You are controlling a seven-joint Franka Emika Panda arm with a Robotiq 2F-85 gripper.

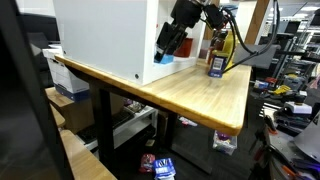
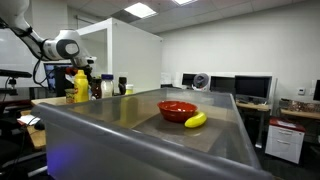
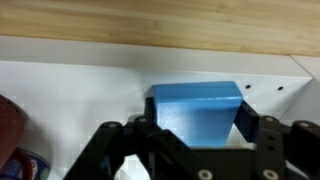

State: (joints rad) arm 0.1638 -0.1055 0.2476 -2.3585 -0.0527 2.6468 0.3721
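Your end effector (image 3: 193,128) has its two dark fingers (image 3: 245,118) on either side of the blue block (image 3: 195,105), set about as wide as the block itself. In the wrist view the jaws sit right at its edges, but you cannot tell from the pictures whether they are pressing on it. The block bears no writing or marking on the face that shows.

In an exterior view the end effector (image 1: 170,42) tilts down into the open white box (image 1: 100,35), with the blue block (image 1: 162,57) at its tip, close against the box's side wall and just above the wooden counter (image 1: 200,95).

Near it, further along the counter, stands a yellow bottle (image 1: 216,62) with a reddish label, which is too small to read in both exterior views. Well apart from your arm, a red bowl (image 2: 177,109) and a banana (image 2: 196,120) lie just beside each other on a grey surface.
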